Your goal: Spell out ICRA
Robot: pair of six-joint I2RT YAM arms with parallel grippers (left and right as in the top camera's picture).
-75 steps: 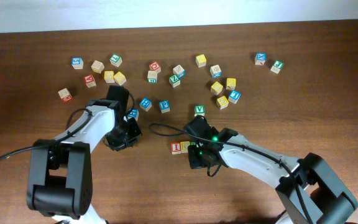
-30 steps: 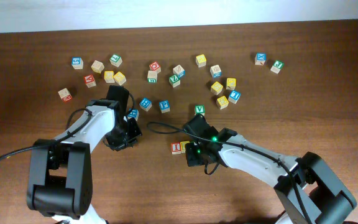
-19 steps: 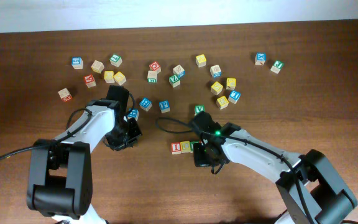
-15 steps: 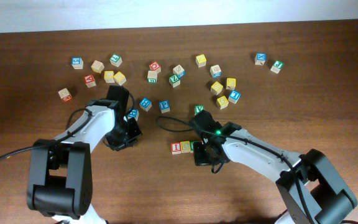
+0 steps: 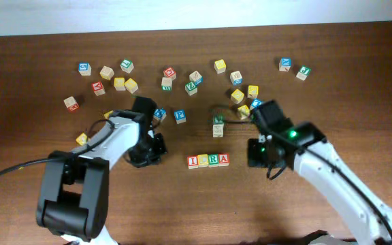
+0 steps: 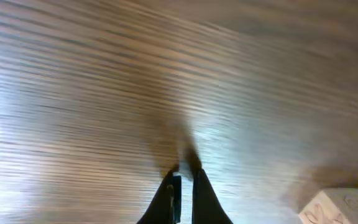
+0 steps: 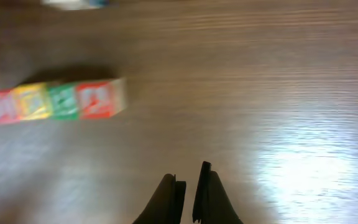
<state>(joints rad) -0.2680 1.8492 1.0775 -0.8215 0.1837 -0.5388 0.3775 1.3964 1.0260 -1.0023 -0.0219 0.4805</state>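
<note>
The dark brown, wood-grained surface (image 5: 332, 75) lies flat and wide beneath me, with open wood on either side of the row. My left gripper (image 6: 182, 180) hangs over striped grain to the left of the row, its black tapered jaws closed on nothing. My right gripper (image 7: 188, 182) sits to the right of the row, apart from it, jaws pressed together and empty. Near centre, four small square-edged wooden cubes touch in a straight line: red I (image 5: 192, 161), yellow C (image 5: 203, 161), green R (image 5: 214, 160), red A (image 5: 223, 160). Scattered cubes (image 5: 131, 86) with painted letters crowd the far side. A green-lettered cube (image 5: 218, 122) stands just beyond the row.
</note>
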